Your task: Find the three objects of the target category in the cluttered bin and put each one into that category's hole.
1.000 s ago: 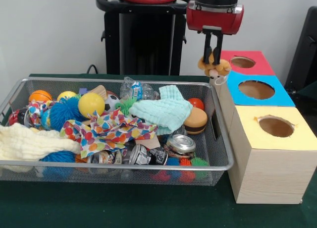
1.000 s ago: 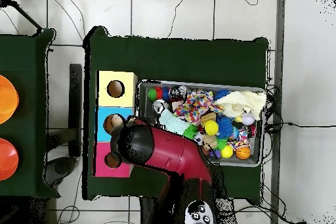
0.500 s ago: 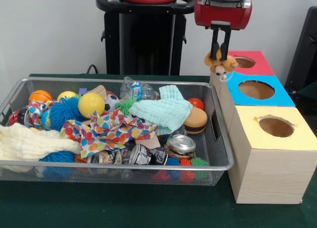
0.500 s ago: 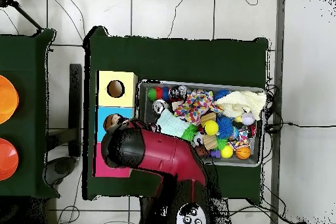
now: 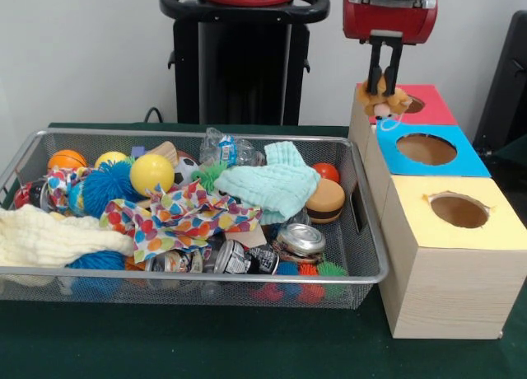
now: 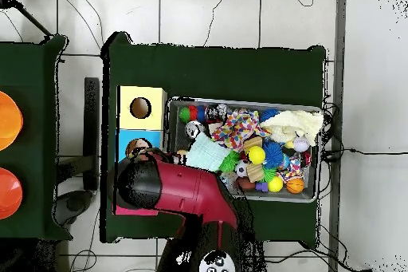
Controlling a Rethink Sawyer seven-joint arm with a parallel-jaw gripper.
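Note:
My gripper [image 5: 384, 89] hangs over the near left corner of the red box [image 5: 427, 104], shut on a small tan plush animal [image 5: 383, 104] that dangles just left of the red box's hole [image 5: 414, 105]. The blue box [image 5: 428, 148] and the yellow box [image 5: 458, 210] stand in a row in front of it, each with a round hole. Seen from overhead, the red arm [image 6: 171, 191] covers the red box and part of the blue box [image 6: 140, 139]; the plush [image 6: 139, 148] peeks out at its edge. The wire bin [image 5: 188, 273] holds mixed clutter.
In the bin lie a mint cloth [image 5: 272, 185], a polka-dot cloth [image 5: 185, 218], a cream towel [image 5: 45, 239], a yellow ball [image 5: 151, 173], a toy burger [image 5: 325, 200], a jar lid [image 5: 301, 238] and spiky balls. The yellow box [image 6: 141, 108] sits beside the bin [image 6: 243, 149].
The gripper has carried the plush animal right and slightly up, from above the bin's far right corner to over the red box's edge. The bin's contents have not moved.

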